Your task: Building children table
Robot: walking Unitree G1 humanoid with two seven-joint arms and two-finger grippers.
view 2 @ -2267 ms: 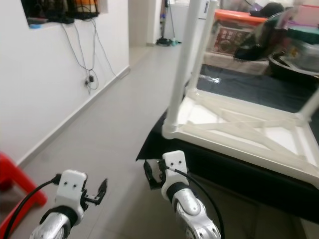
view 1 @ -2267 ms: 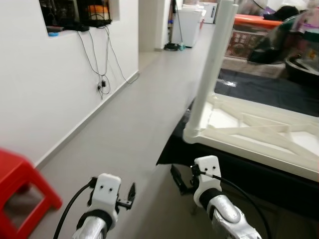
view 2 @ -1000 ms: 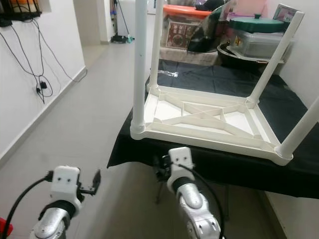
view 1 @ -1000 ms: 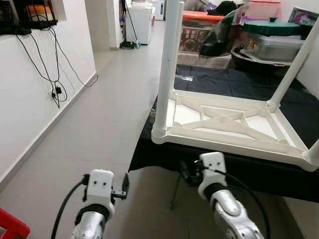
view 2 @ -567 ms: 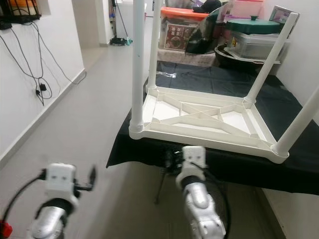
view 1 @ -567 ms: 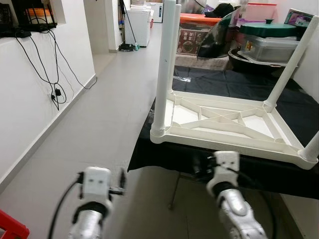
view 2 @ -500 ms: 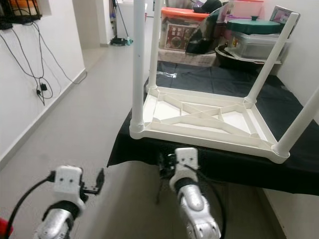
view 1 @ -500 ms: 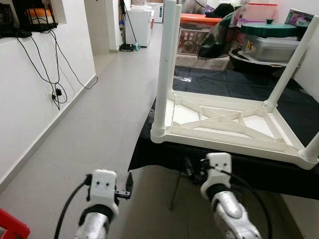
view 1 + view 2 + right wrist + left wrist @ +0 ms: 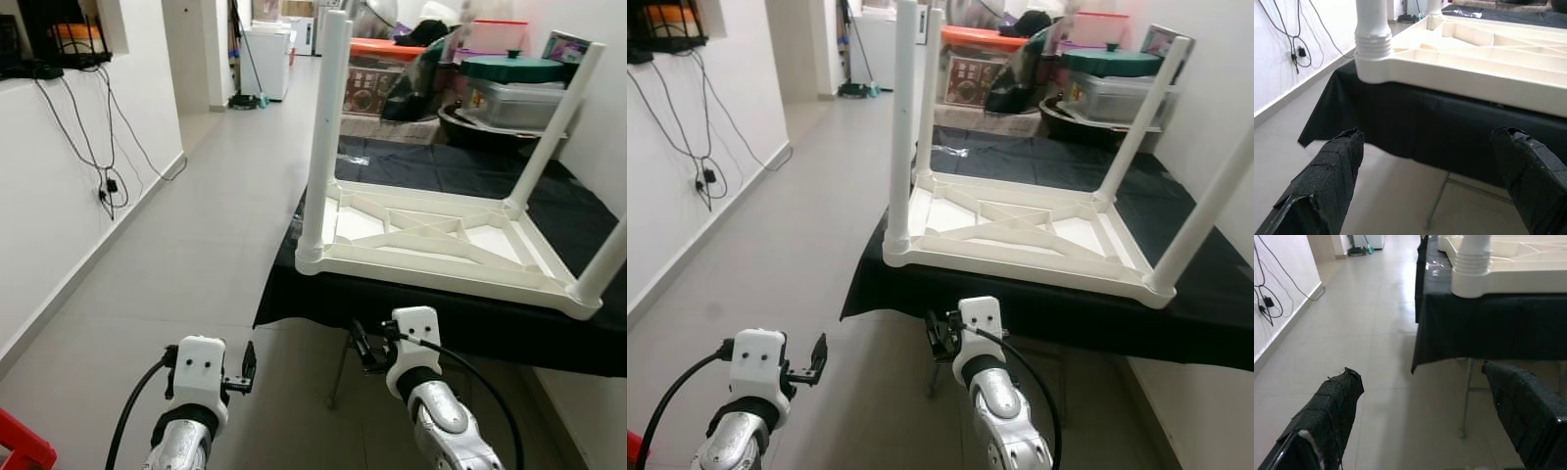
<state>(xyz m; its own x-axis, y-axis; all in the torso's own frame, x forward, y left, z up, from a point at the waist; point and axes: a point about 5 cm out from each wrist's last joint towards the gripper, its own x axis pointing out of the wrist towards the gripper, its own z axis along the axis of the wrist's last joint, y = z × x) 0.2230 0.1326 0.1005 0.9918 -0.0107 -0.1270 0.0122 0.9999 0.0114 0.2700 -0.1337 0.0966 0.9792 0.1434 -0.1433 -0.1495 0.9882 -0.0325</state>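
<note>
The white children table (image 9: 431, 245) lies upside down on a table draped in a black cloth (image 9: 441, 318), its underside ribs facing up and its legs standing upward, with the near-left leg (image 9: 323, 137) rising from the corner closest to the robot. All four legs appear to be seated, so the assembly is judged to be nearly complete.

Compared with the pictures from a couple of seconds ago, the whole scene has swung round: the children table, then off to the right and partly cut off, is now seen almost square ahead. This is taken as the robot's own turn and approach, not a move of the furniture, and it brings the work within reach.

The left gripper (image 9: 1425, 416) is held out over the floor at about table-top height, its fingers spread wide apart and empty. The right gripper (image 9: 1435, 181) is held just short of the draped front edge, near the near-left corner, its fingers likewise wide apart and holding nothing.

The cloth's front edge overhangs folding legs (image 9: 340, 377). Open tiled floor (image 9: 196, 255) runs to the left up to a white wall (image 9: 59, 186) with hanging cables; clutter crowds the far side, and a red stool (image 9: 20, 446) sits near the left foot.
</note>
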